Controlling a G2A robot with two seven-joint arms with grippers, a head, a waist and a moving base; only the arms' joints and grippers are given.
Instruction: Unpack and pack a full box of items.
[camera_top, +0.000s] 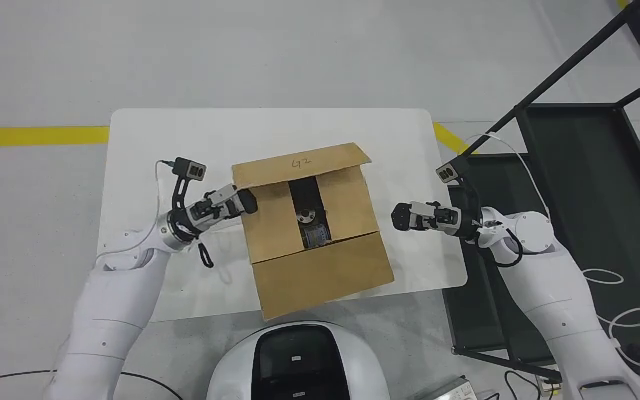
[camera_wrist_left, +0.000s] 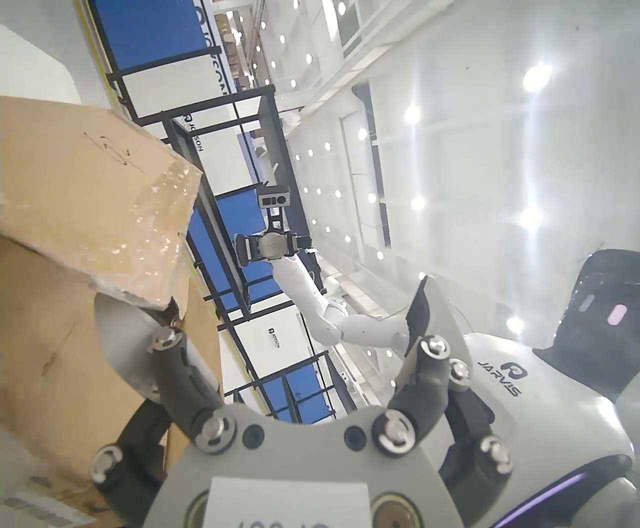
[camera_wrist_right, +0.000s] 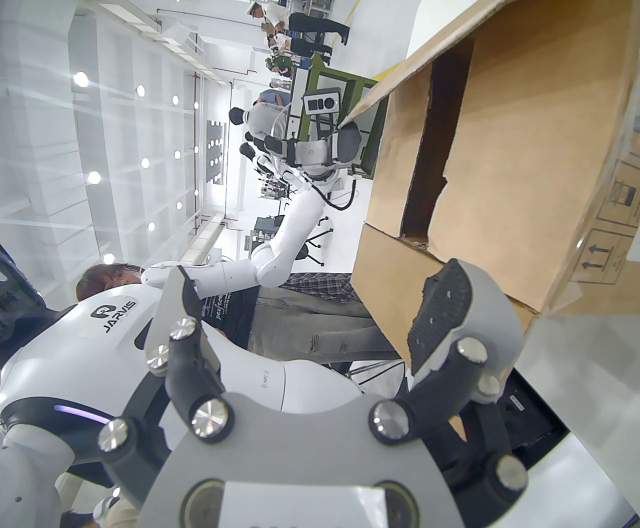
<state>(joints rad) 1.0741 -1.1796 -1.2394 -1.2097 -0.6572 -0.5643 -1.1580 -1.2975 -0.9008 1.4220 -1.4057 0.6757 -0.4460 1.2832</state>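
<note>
- At the middle of the white tabletop (camera_top: 180, 140): cardboard box (camera_top: 320, 265), top open, one flap folded out toward 12 o'clock, another toward 6 o'clock.
- Down in the opening between those flaps: dark contents (camera_top: 312, 222), too small to identify.
- At about 10 o'clock of the box, close against its far corner: left end effector (camera_top: 240, 202), pointing toward 3 o'clock.
- Spread wide, with nothing held. In the left wrist view, one finger (camera_wrist_left: 120, 325) right up against the taped edge of a flap, contact impossible to confirm; the other out in open air, well off the cardboard.
- At 3 o'clock of the box, just beside its side wall, with a thin strip of bare tabletop between: right end effector (camera_top: 400, 216), pointing toward 9 o'clock.
- Also spread wide and holding nothing. In the right wrist view, the box off to the right, one ribbed pad (camera_wrist_right: 440, 310) overlapping the edge of the lower flap, contact not discernible.
- Box flanked on both sides, gripped by neither.
- Off the tabletop edge at 3 o'clock: dark metal rack (camera_top: 570, 150).
</note>
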